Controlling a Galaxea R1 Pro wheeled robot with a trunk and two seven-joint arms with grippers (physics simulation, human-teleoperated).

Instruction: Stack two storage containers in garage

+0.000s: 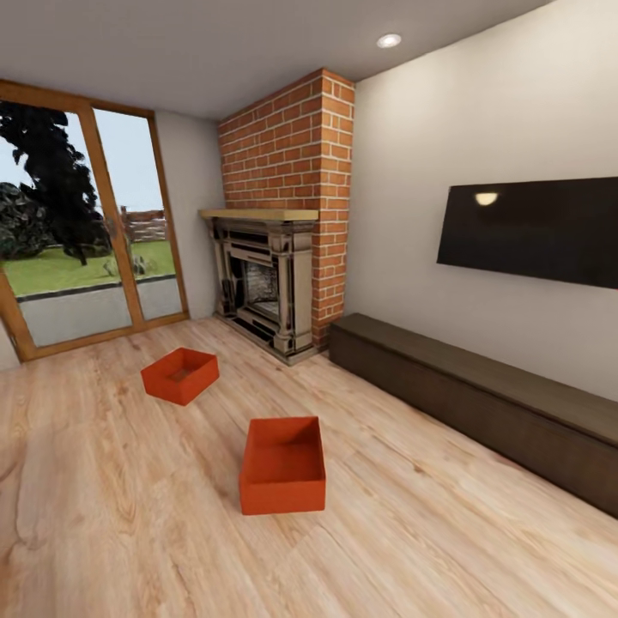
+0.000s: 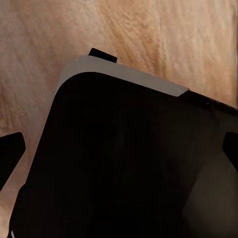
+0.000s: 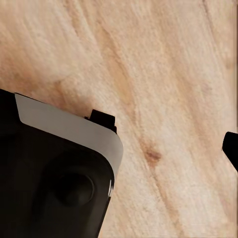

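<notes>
Two orange-red storage containers rest on the light wood floor of the living room. The nearer container (image 1: 283, 465) lies mid-floor ahead of me. The farther container (image 1: 180, 375) sits beyond it to the left, toward the glass doors. Both are upright, lidless and empty. My left gripper (image 2: 120, 148) hangs open over my own dark base, with a black fingertip (image 2: 11, 154) at each side edge of the left wrist view. My right gripper (image 3: 119, 148) is open above bare planks, one fingertip (image 3: 231, 148) showing. Neither gripper holds anything.
A brick fireplace (image 1: 283, 257) stands in the far corner. A long dark low cabinet (image 1: 481, 403) runs along the right wall under a black screen (image 1: 532, 230). Wood-framed glass doors (image 1: 86, 232) fill the left wall. My black, white-edged base (image 2: 124, 168) sits beneath both wrists.
</notes>
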